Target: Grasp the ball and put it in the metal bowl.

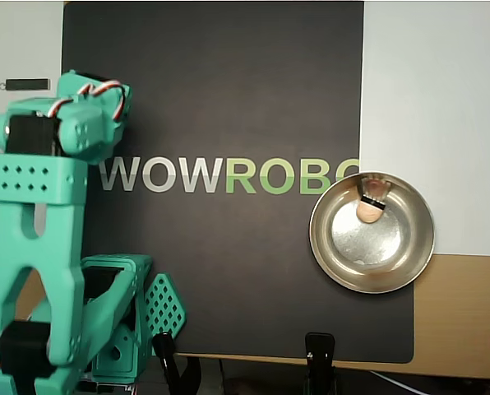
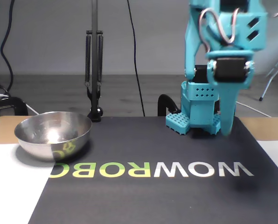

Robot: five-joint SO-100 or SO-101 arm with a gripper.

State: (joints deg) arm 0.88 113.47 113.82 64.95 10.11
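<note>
Looking at the overhead view, you've got the ball sitting inside the metal bowl, near its upper-left wall, with a dark reflection streak beside it. The bowl straddles the right edge of the black mat, just past the WOWROBO lettering. The teal arm is folded back at the left, well apart from the bowl. Gripper points down over the mat in the fixed view; you can't tell its opening, nothing visibly held.
</note>
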